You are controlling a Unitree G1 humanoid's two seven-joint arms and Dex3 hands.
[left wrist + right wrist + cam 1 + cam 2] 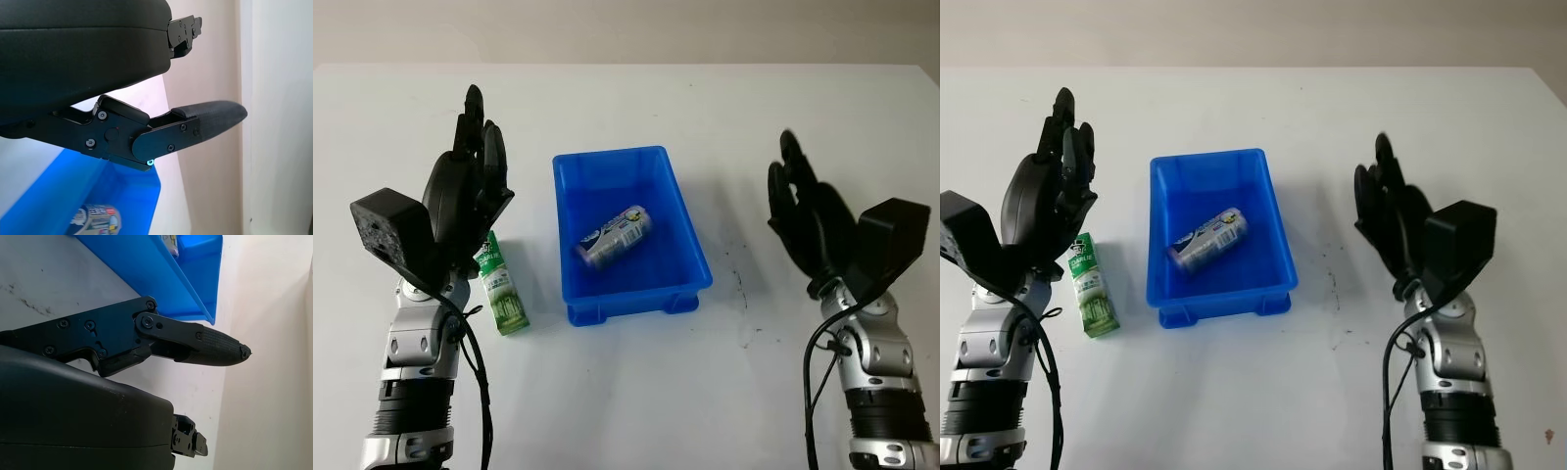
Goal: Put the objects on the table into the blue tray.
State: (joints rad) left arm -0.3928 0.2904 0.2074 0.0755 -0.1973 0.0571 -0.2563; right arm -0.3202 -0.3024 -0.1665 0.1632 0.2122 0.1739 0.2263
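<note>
The blue tray (688, 227) looks like smooth, glossy plastic, and the can (613, 236) inside has a shiny metallic sheen. The bench (724, 108) is matt white; the fingers (215, 346) show textured black pads.

no lettering could be read with any certainty. the green carton (502, 293) lying on the table (705, 108) carried white print near its upper end, too small to make out. the can (613, 236) lying inside the blue tray (690, 235) had a blue and white label with markings that stayed illegible; in the left wrist view the same label (98, 219) showed a blue band with pale characters, but no word or number came clear.
</note>
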